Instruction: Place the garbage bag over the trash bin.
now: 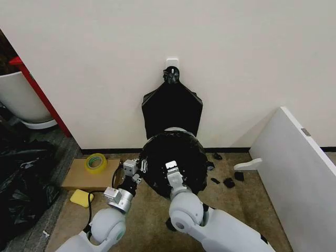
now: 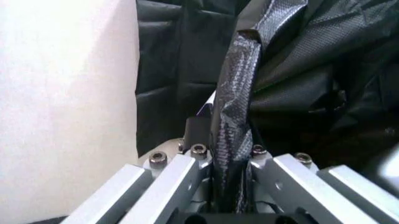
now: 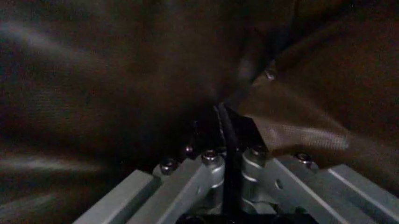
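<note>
Both grippers, left and right, pinch folds of the garbage bag draped over the trash bin by the wall; pulling unevenly might tear the film or tip it.

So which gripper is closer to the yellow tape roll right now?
The left. The left gripper, shut on the garbage bag, sits at the bag's left edge, just right of the tape roll on the cardboard. The right gripper grips the bag's front middle, farther away.
</note>
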{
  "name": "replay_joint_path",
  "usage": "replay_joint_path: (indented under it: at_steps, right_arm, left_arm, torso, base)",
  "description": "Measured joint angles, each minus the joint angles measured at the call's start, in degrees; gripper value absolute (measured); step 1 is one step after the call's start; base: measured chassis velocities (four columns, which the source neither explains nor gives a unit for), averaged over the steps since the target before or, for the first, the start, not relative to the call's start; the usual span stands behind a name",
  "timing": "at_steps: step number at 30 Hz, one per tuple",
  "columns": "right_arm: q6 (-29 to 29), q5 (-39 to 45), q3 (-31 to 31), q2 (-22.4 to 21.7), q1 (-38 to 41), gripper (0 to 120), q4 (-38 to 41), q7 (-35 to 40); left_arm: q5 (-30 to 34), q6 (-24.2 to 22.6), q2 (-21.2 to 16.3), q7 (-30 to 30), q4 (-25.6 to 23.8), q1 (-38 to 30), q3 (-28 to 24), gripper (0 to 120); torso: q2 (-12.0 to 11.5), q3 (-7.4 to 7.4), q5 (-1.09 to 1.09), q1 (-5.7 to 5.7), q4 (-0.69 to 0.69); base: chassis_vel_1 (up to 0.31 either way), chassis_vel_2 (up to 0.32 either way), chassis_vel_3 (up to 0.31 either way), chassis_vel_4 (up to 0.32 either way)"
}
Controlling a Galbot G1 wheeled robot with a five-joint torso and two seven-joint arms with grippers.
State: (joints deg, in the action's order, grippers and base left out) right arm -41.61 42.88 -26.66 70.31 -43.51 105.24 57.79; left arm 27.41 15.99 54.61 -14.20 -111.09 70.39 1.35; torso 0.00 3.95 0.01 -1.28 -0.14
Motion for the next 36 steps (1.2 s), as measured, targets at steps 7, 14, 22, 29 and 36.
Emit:
replay_joint_path:
  at_steps: [7, 14, 22, 29, 36]
  right_arm:
    - [-0.2, -0.7, -0.6, 1.5, 3.0, 0, -7.1, 0.6]
    - [0.6, -6.9, -1.0, 0.9, 3.4, 0, -9.6, -1.1]
    - [4.8, -7.7, -1.1, -1.4, 1.9, 0, -3.2, -3.8]
    - [7.6, -7.7, -1.8, -1.9, 0.7, 0, -1.5, -5.4]
    - [3.7, -4.6, -1.6, -0.4, 2.0, 0, -5.2, -2.7]
  left_arm:
    - [0.0, 0.3, -0.3, 0.7, -0.8, 0.5, 0.3, 1]
    - [0.1, 0.4, -0.5, 0.9, -1.0, 0.6, 0.9, 1]
    - [0.3, 0.7, -0.6, 0.9, -0.4, 0.2, 1.0, 1]
    - [1.1, 0.7, -0.6, 0.9, -0.4, 0.1, 1.1, 1]
    - [1.4, 1.1, -0.7, 2.2, -1.2, 0.6, 1.1, 1]
  torso:
    - [0.0, 0.0, 0.0, 0.0, 0.0]
    - [0.0, 0.0, 0.01, 0.0, 0.0]
    - [0.0, 0.0, 0.0, 0.0, -0.01]
    - [0.0, 0.0, 0.0, 0.0, -0.01]
    - [0.0, 0.0, 0.0, 0.0, -0.01]
  base:
    - [0.0, 0.0, 0.0, 0.0]
    - [0.0, 0.0, 0.0, 0.0]
    - [0.0, 0.0, 0.0, 0.0]
    - [0.0, 0.0, 0.0, 0.0]
    - [0.0, 0.0, 0.0, 0.0]
